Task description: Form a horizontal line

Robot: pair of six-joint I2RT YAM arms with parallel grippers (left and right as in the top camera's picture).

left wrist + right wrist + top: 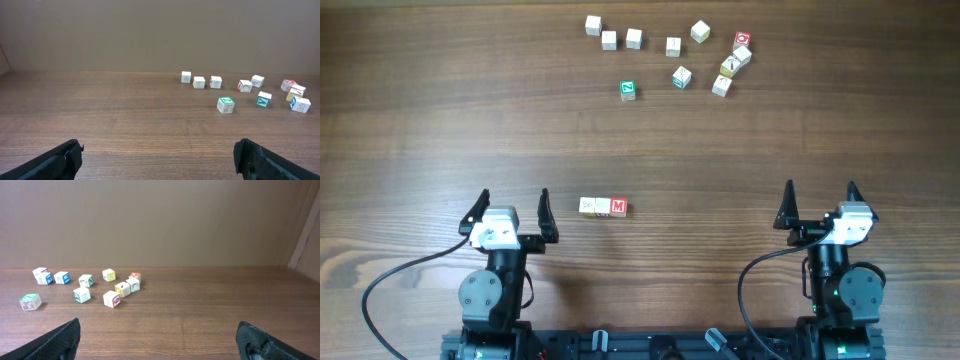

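Lying left-to-right just right of the left gripper (514, 195), the row of three letter cubes (603, 207) is well apart from the right gripper (820, 187); both jaws gape wide, empty.

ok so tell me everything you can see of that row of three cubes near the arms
The row is three tiny pale wooden cubes set side by side, touching, in a straight left-to-right line on the wooden table. The two on the left show cream top faces with marks too small to read; the right-hand cube has a red top with a white M. It lies nearer the left gripper than the right gripper; neither touches it. Only the overhead view shows it.
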